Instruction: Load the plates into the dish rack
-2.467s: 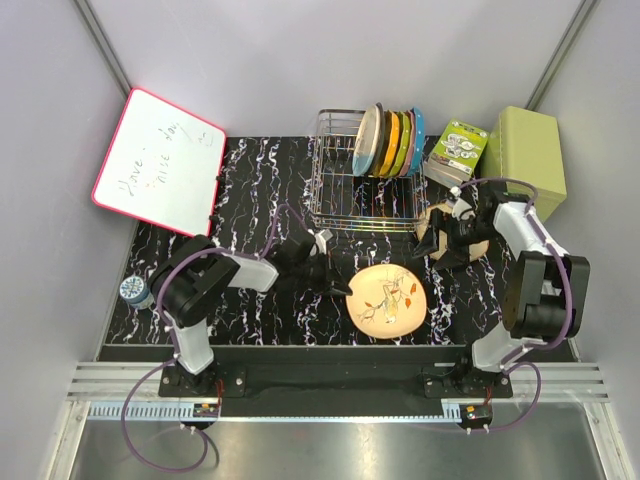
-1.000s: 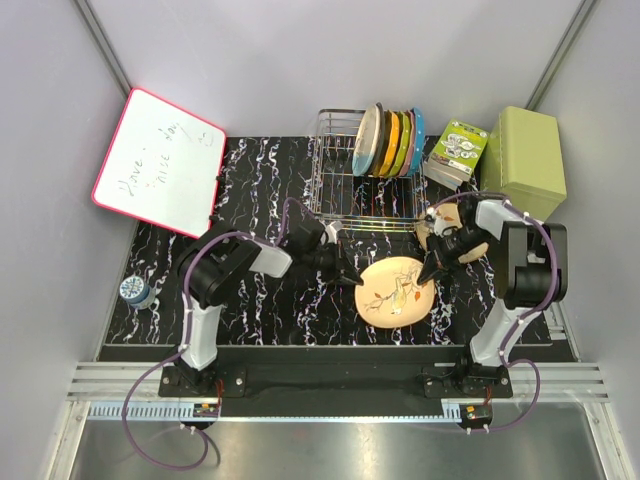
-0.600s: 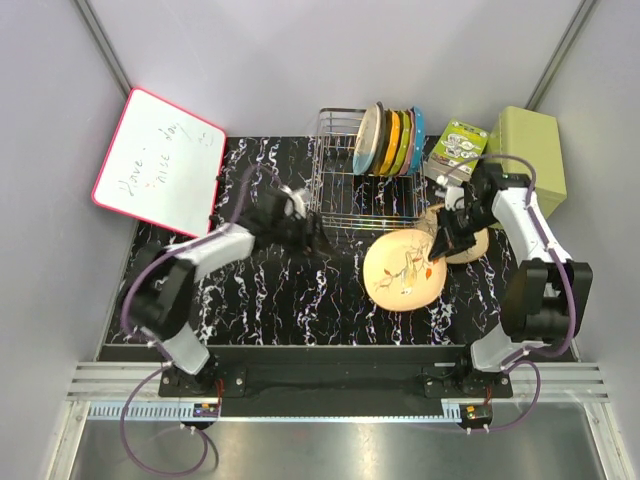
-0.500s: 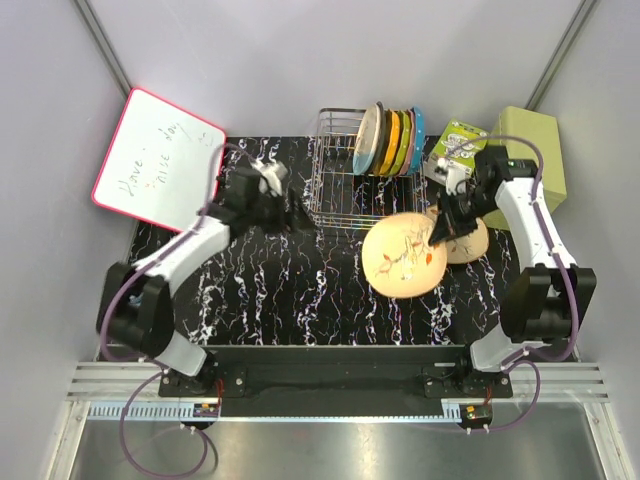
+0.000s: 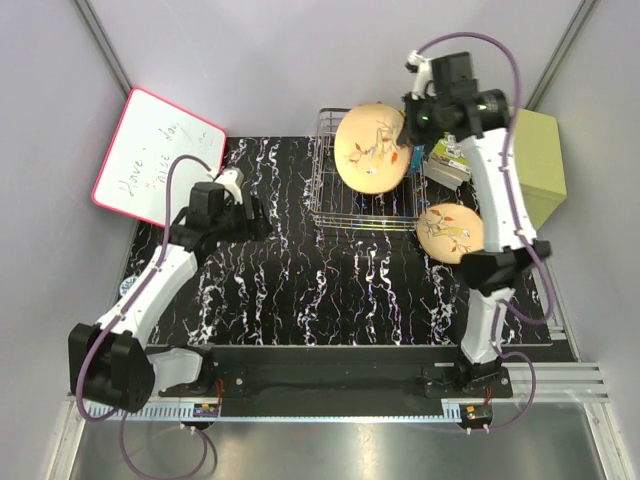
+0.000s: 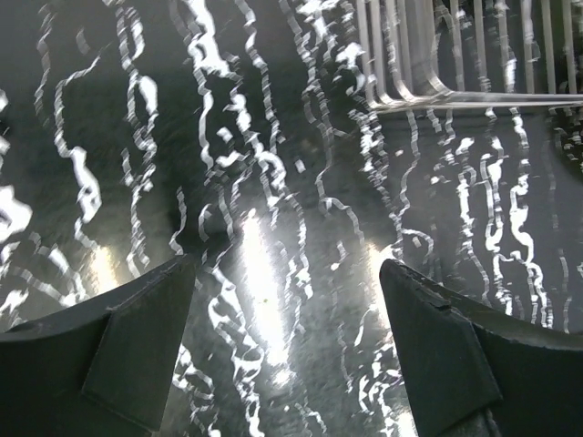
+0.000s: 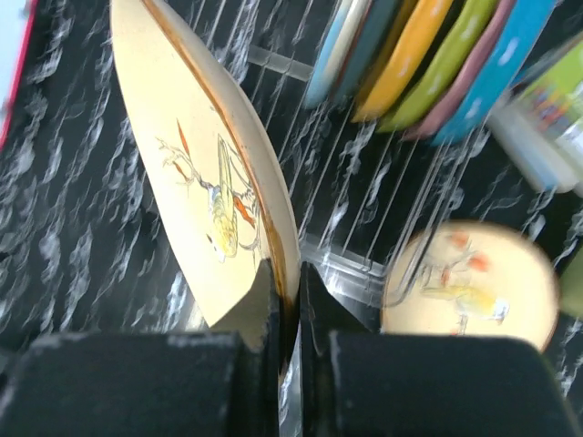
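Right tool: the right tool [image 7: 287,300] is pinching the rim of the leaf-sprig plate [image 5: 370,146], fingers closed tight on it and holding nothing else.
Plate position: the plate is hanging in the upper middle of the overhead frame, above the far part of the dish rack [image 5: 335,205]. As far as can be judged, it is sitting clear of the wires.
Plate attitude: it is riding on edge but leaning, with its decorated face showing to the overhead camera.
Rack contents: the standing plates [image 7: 351,45] are occupying the right end of the rack. The wires to their left are showing bare.
Deciding relation: the rack is lying directly below the tool, and the free slots are lying just left of the standing plates. In the right wrist frame the held plate's edge is running from upper left to lower centre, crossing the lean of the standing plates rather than matching it. By my judgement, the plate is needing to be turned parallel to them before it goes down.
Second plate: the second leaf-sprig plate [image 5: 450,232] is lying flat on the counter [image 5: 330,290], just right of the rack's near corner, on the right arm's side.
Left tool: the left tool [image 6: 287,273] is hovering empty with fingers spread wide over bare counter, left of the rack and well apart from both leaf-sprig plates.
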You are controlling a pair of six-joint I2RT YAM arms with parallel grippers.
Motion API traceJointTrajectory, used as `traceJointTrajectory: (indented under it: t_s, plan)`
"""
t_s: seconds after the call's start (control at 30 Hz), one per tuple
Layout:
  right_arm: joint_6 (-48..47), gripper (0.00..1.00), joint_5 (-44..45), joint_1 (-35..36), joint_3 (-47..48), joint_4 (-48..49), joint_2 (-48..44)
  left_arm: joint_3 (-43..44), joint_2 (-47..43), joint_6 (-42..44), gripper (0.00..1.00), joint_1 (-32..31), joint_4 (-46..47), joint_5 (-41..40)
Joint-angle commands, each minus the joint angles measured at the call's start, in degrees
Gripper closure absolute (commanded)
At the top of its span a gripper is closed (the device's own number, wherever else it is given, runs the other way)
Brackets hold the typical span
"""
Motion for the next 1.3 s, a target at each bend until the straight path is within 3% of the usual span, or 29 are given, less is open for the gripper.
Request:
traceJointTrajectory:
  t_s: [0.0,0.03,0.1,0.13,0.33,0.53,0.63,1.27]
  plan:
    - [6.4,1.0,26.3,10.7,18.2,9.1,9.2,-2.3,-5.7,-0.2,0.12,0.6,1.4,-1.7]
    - [7.2,1.0,36.4,12.3,19.5,11.7,10.3,-3.5,-6.6,-0.3,0.12,0.8,1.5,-1.6]
    - [7.7,1.0,42.3,15.6,21.5,14.6,12.9,-4.9,-9.0,-0.2,0.12,0.9,2.1,-1.0]
    - [8.6,1.0,49.8,16.7,22.2,17.3,13.9,-6.1,-9.8,-0.3,0.12,0.9,2.6,-1.0]
    - [6.4,1.0,66.5,20.9,23.7,29.9,18.9,-10.1,-14.2,-2.2,0.12,0.9,4.8,-2.7]
    - [-6.3,1.0,72.9,22.4,20.3,47.9,21.3,-11.6,-17.5,-3.5,0.12,0.9,6.4,-2.5]
    - [-10.0,1.0,74.9,23.3,19.3,52.0,23.1,-11.8,-18.4,-3.9,0.13,0.9,6.6,-2.8]
    - [-13.1,1.0,75.1,22.1,18.6,56.5,34.1,-17.7,-27.7,-4.4,0.11,0.9,7.8,-3.1]
